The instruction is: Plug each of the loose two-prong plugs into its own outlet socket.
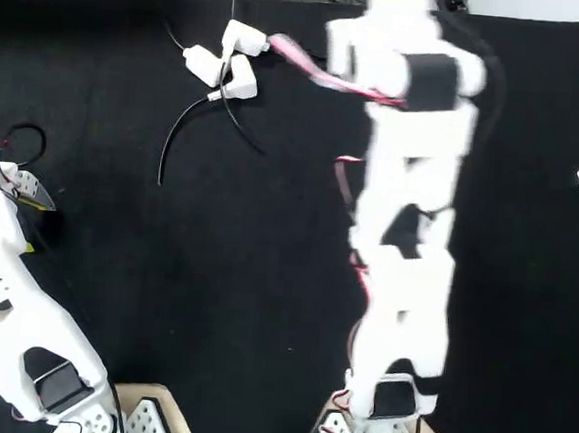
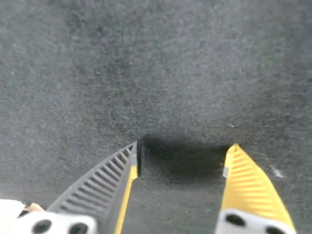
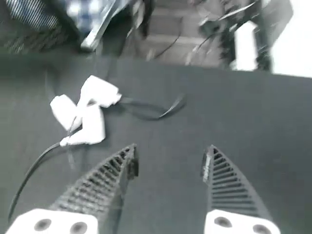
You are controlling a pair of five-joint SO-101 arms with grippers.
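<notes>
Both hands are partly open and holding nothing. The left hand (image 2: 185, 146) hangs low over bare black table (image 2: 146, 58), back by the left edge. The right hand (image 3: 170, 148) is stretched out toward the far side, with the white plugs (image 3: 85, 114) bunched together on the table just ahead of it, off to one side. I can't tell which pieces are plugs and which are sockets.
</notes>
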